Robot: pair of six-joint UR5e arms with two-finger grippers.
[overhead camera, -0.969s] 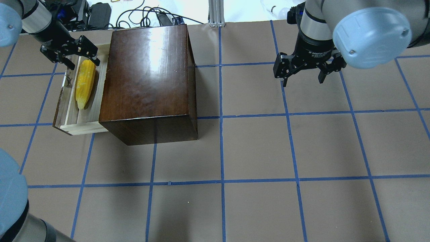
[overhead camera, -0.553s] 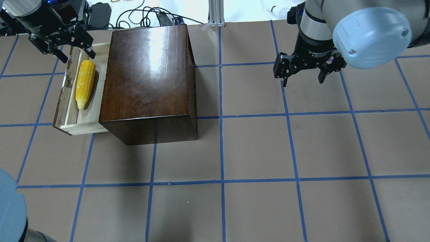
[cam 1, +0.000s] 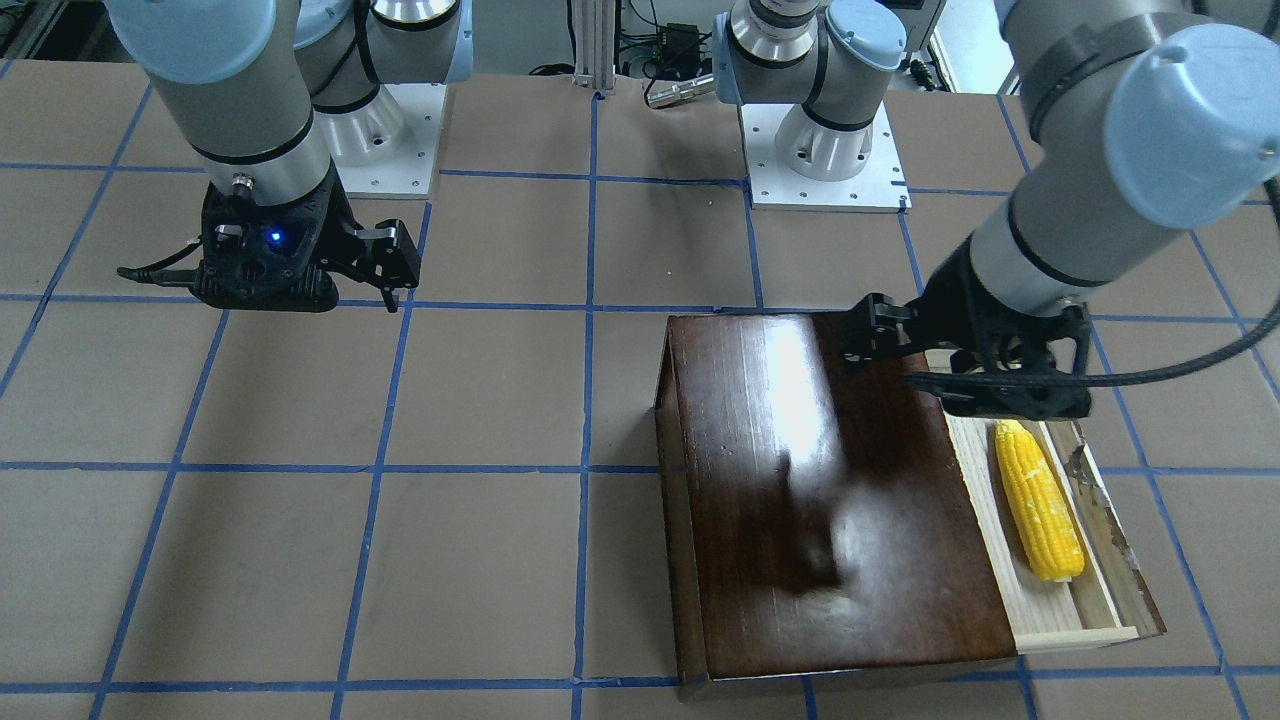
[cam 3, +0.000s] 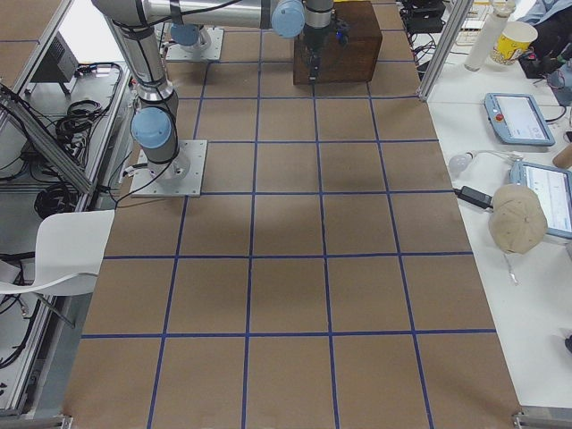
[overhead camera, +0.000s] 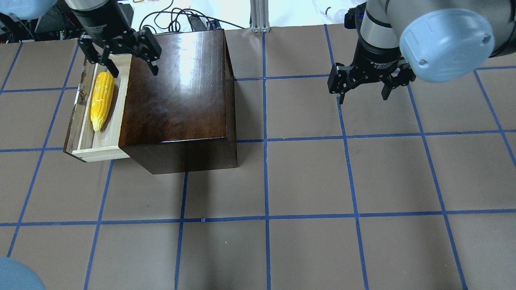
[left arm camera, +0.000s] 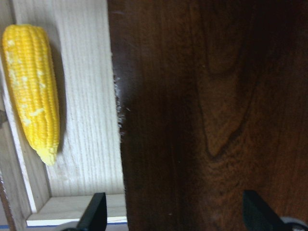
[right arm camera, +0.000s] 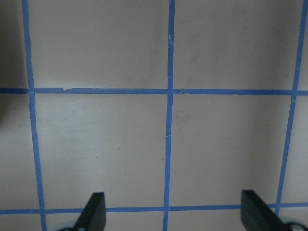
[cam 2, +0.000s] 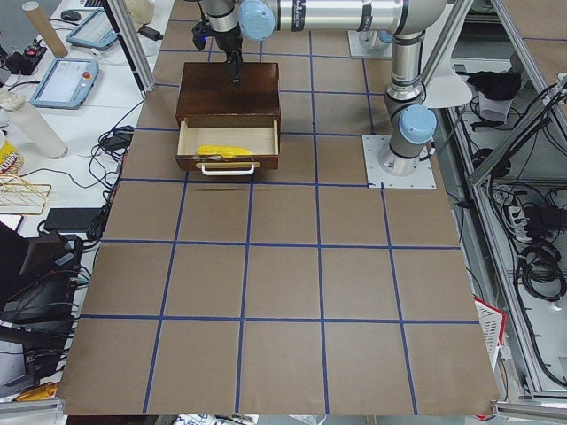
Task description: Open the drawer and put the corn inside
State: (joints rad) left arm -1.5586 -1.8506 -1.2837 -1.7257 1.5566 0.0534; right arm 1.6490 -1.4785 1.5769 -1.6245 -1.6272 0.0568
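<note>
The drawer (overhead camera: 100,154) stands pulled out to the left of the dark-brown box (overhead camera: 177,88). The yellow corn (overhead camera: 100,100) lies lengthwise inside it, and also shows in the front view (cam 1: 1040,505) and the left wrist view (left arm camera: 32,86). My left gripper (overhead camera: 135,72) is open and empty, above the near part of the line where the box's top edge meets the drawer. One finger is over the drawer by the corn's narrow end, the other over the box top. My right gripper (overhead camera: 363,98) is open and empty above the bare table at the far right.
Cables and power bricks (overhead camera: 181,18) lie beyond the table's far edge, next to an aluminium post (overhead camera: 260,16). The brown table (overhead camera: 306,181) carries a blue tape grid. The arm bases (cam 1: 830,140) stand on plates at the robot's side.
My left gripper has moved right, from beyond the drawer's far left corner to above the box's edge, still open. The corn, the drawer and the right arm have not moved.
</note>
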